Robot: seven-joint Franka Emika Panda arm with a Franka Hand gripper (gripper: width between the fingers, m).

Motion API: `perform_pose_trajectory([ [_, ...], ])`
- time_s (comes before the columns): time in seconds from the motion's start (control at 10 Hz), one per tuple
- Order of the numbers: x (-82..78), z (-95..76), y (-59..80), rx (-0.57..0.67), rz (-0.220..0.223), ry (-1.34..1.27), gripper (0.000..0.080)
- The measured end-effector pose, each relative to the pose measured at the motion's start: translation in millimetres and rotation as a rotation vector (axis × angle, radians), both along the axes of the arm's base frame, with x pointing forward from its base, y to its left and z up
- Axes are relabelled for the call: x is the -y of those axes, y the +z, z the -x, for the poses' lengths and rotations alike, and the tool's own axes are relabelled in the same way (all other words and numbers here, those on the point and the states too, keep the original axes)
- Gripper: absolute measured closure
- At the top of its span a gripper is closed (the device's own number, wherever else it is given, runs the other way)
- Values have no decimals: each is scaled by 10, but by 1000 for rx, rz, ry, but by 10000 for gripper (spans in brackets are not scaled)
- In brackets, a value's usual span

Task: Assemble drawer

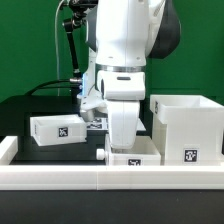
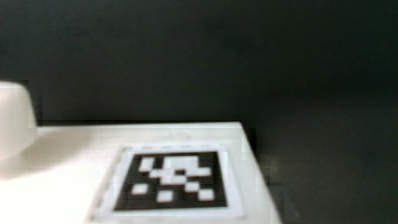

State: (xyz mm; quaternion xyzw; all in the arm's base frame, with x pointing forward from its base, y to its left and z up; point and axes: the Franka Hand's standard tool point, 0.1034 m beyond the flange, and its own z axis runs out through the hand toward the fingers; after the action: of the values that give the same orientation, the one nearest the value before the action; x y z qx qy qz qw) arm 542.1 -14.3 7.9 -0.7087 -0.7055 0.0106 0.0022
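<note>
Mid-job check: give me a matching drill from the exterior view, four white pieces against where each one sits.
Things:
1. tall casing
2. first tray
3. second tray
4. long rail

Places:
A. at centre, under the arm
B. across the front
C. the exterior view's right
D. the exterior view's left

Pairs: 1-C; 2-D; 3-A; 4-B.

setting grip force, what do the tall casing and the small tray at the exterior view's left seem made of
Tall casing: looks like rigid white plastic, matte; thin even walls, crisp edges, no grain. Small tray: apparently the same white plastic, same flat colour and thin walls. Its tag looks like a printed sticker; paper or film cannot be told.
</note>
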Motion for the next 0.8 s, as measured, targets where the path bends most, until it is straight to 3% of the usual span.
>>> perform_pose_trajectory([
  [0.8,-19,8,-23,42,-3,-8,757],
])
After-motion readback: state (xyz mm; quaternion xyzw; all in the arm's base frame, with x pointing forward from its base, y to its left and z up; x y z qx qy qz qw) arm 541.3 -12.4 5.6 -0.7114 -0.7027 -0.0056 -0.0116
